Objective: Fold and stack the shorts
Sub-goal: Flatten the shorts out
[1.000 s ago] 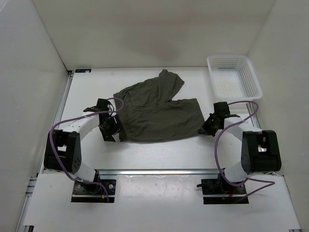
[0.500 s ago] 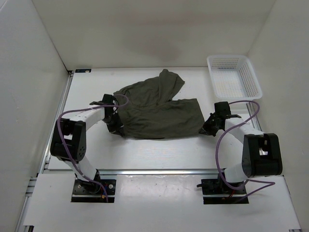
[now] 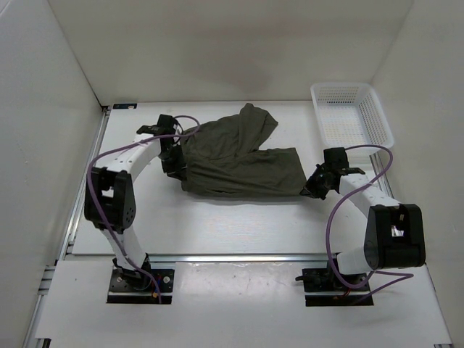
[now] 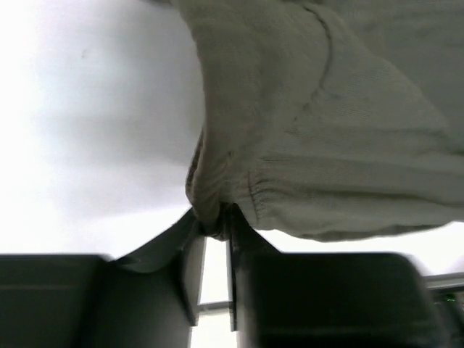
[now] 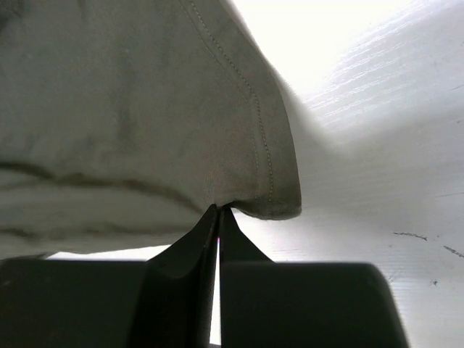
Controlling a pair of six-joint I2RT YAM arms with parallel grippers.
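Observation:
The dark olive-green shorts lie crumpled across the middle of the table, one leg pointing to the far side. My left gripper is at their left edge, shut on the gathered waistband, which hangs lifted above the table in the left wrist view. My right gripper is at the near right corner of the shorts, shut on the hem of a leg. In the right wrist view that hem is pinched at the fingertips, with the corner drooping just right of them.
A white mesh basket stands at the far right corner of the table. White walls close in the left, back and right sides. A metal rail runs along the near edge in front of both arm bases.
My left gripper has closed on the waistband and carried it toward the far side, folding the near left edge of the shorts back. The right gripper has shifted slightly with the hem.

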